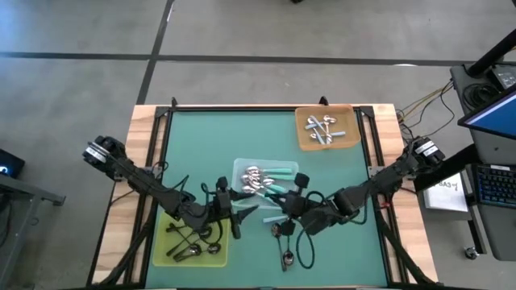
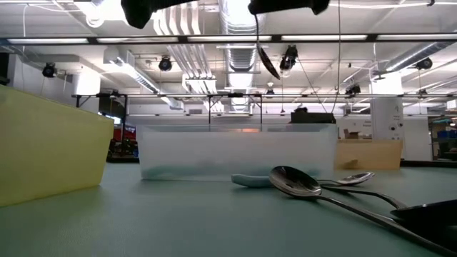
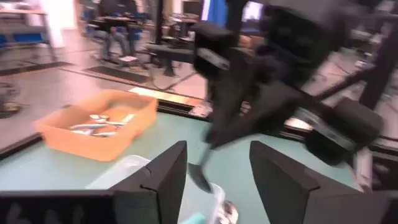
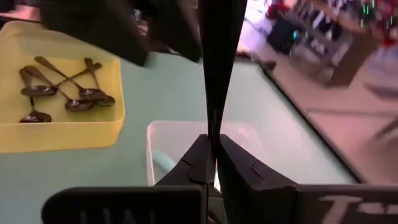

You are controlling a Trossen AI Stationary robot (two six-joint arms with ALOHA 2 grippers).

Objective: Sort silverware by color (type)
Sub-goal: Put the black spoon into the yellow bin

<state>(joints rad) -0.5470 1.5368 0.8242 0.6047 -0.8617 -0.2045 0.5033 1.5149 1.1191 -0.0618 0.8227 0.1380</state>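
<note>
My right gripper (image 4: pixel 211 163) is shut on a dark spoon (image 4: pixel 217 68). It hovers near the clear tray (image 1: pixel 242 167), which holds teal-handled spoons (image 1: pixel 278 187), and to the right of the yellow-green tray (image 1: pixel 161 242). That tray holds several dark spoons (image 4: pixel 62 93). My left gripper (image 3: pixel 217 180) is open and touches nothing; it faces the right gripper from the yellow-green tray's side. The orange-brown tray (image 1: pixel 305 143) at the far right holds pale silver utensils (image 1: pixel 322 129). Loose spoons (image 1: pixel 285 246) lie flat on the mat near the front edge. My right gripper pinches the dark spoon's handle (image 4: pixel 213 134) between its two fingers. The spoon points steeply down from the fingertips. In the low view it hangs lifted clear (image 2: pixel 268 61), and its bowl end (image 3: pixel 200 177) is lowest.
Silver spoons (image 2: pixel 296 182) and a teal handle (image 2: pixel 250 180) lie on the green mat in front of the clear tray (image 2: pixel 235 153). A dark piece (image 2: pixel 428 214) sits at the near right. Wooden table edges and frame rails surround the mat. People sit far behind, beyond the table.
</note>
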